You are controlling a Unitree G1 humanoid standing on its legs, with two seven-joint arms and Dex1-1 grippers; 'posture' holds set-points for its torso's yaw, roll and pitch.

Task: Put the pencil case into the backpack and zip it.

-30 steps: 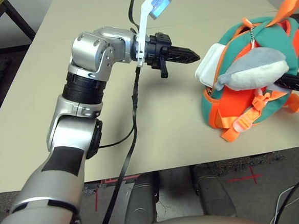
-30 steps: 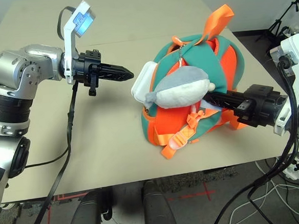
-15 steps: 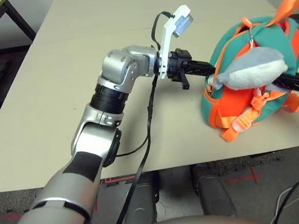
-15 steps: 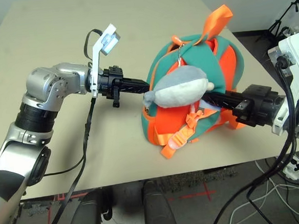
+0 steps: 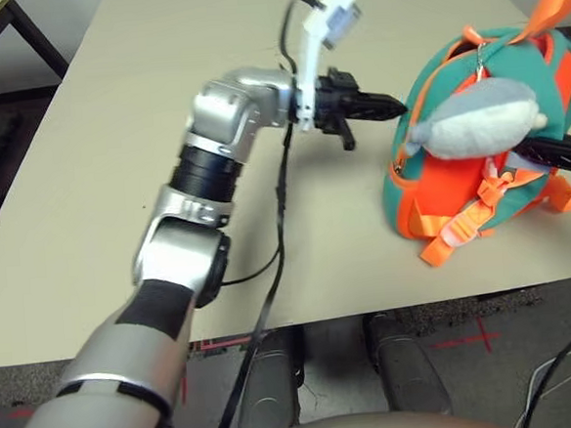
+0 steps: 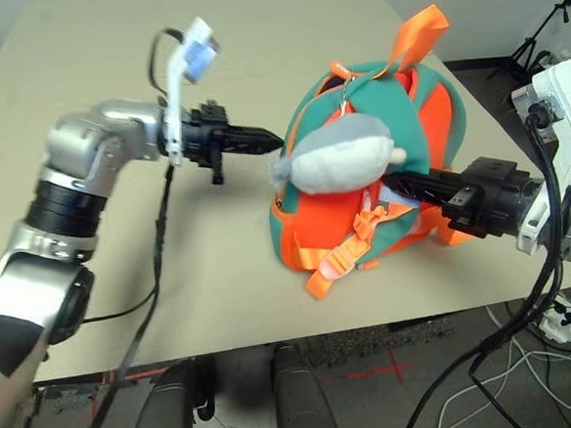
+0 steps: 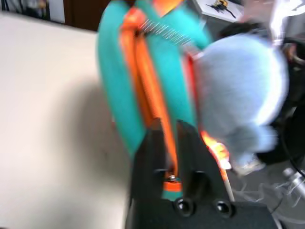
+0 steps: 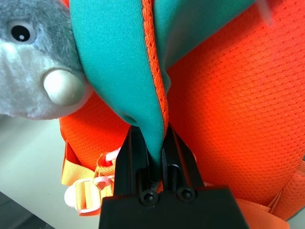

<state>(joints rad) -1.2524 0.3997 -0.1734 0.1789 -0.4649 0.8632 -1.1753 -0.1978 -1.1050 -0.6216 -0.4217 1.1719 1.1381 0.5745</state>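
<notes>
On table: backpack (image 6: 310, 212) upright, plush charm (image 6: 345, 158) hanging in front. Pencil case nowhere visible, judged already inside. Left gripper (image 5: 381, 102) narrowly parted, empty, just beside zipper edge. Right gripper (image 8: 148, 143) pinching teal flap. Zipping left to do.

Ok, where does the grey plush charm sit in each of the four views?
Left eye: grey plush charm right of centre, on the backpack front.
Right eye: centre, upper half.
Left wrist: large, blurred, beside the teal edge.
Right wrist: its face in a corner.
Shared landmark: the backpack's orange zipper trim next to it.
</notes>
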